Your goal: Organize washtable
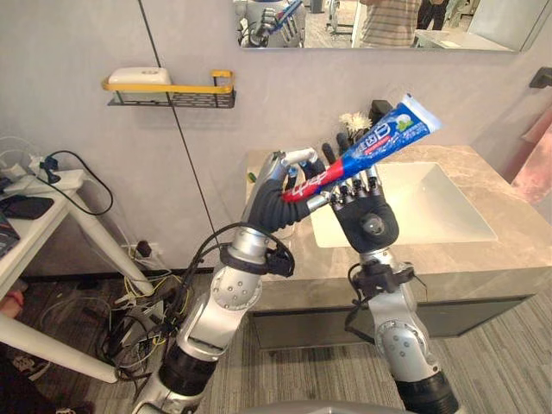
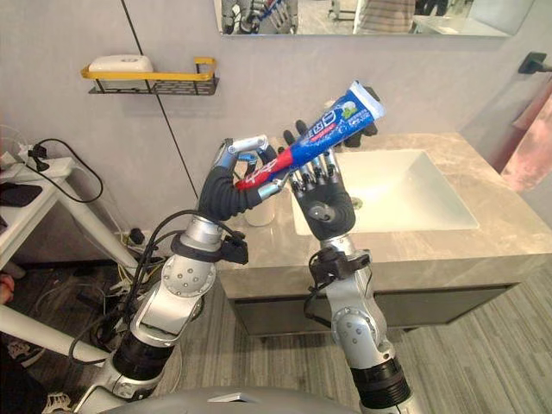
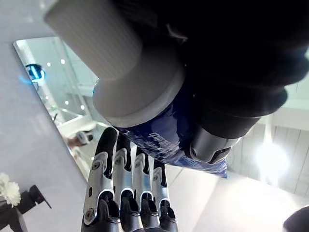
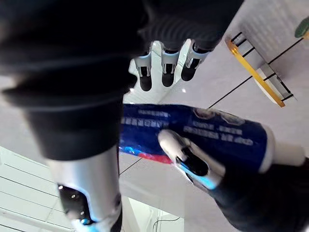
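Toothpaste tube [image 1: 379, 138]: glossy blue plastic, red band near ribbed white cap, flat crimped end tilted upward. Held aloft over marble-look tabletop [image 1: 492, 267], near white rectangular sink [image 1: 431, 203]. Left hand [image 1: 280, 194] curled round cap end; right hand [image 1: 366, 220] upright behind tube, fingers straight.

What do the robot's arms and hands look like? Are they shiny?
Partly shiny. The left arm and right arm are silver-grey metal with rounded joints and dark rings. The left hand and right hand have silver fingers with dark tips. A dark ribbed cover, like a bendy tube, wraps the base of each thumb. The right hand's palm is dark with a round silver disc.
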